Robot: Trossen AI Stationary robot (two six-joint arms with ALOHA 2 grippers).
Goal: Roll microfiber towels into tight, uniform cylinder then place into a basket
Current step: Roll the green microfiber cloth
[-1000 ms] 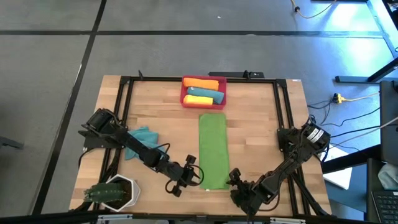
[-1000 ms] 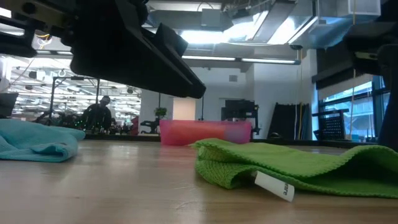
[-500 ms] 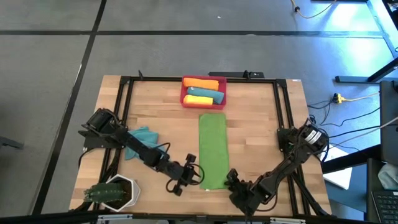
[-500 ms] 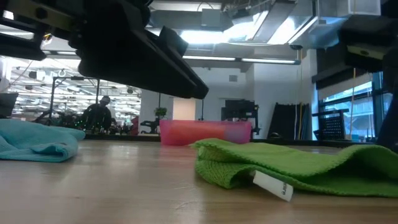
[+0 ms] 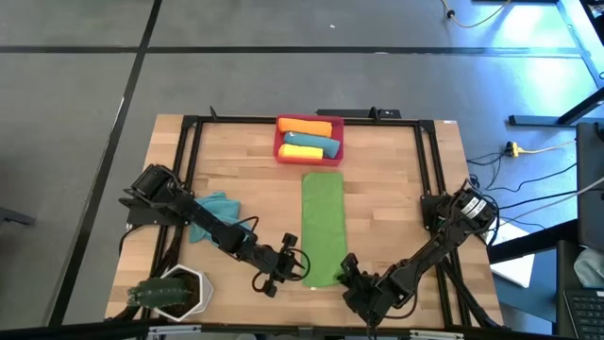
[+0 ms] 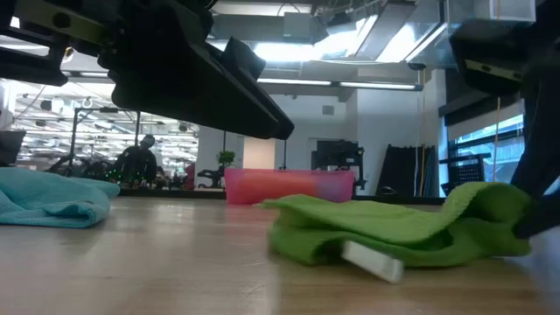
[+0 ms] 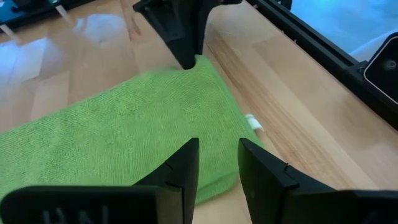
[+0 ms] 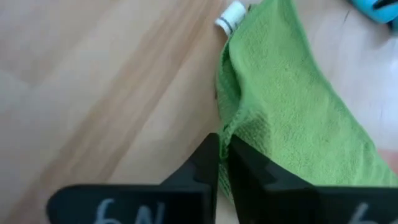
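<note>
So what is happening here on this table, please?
A two-armed robot is working on a green towel, folded into a long strip on the table. The right gripper pinches the strip's near right corner and lifts it, while the left gripper sits at the near left corner. The red basket already holds rolled orange, yellow and teal towels. A crumpled teal towel lies at the left.

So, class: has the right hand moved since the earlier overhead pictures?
Yes. The right hand has slid left, toward the long green microfibre towel, and now pinches that towel's near right corner.
</note>
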